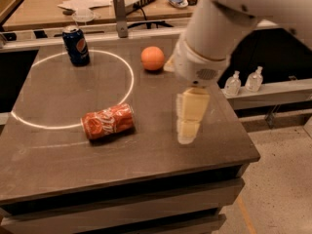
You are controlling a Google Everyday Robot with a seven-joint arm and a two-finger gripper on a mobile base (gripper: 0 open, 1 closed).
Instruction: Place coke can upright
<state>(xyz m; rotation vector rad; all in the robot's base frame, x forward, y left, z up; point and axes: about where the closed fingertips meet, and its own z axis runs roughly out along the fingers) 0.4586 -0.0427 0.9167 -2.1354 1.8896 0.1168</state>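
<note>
Coke can (pixel 107 121) lies on its side on the table (pixel 146 169), off to the left of your gripper (pixel 187 130) (open or closed, I cannot tell), its long axis pointing roughly toward it.

cream end effector (pixel 188 130) right of red coke can (pixel 107 122)

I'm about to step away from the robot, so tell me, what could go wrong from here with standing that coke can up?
The coke can lies on its side, so a glancing touch from the gripper, hanging to its right, might roll it toward the table's front edge. If released while tilted, it could topple again. The arm looks close to the orange and might knock it.
</note>
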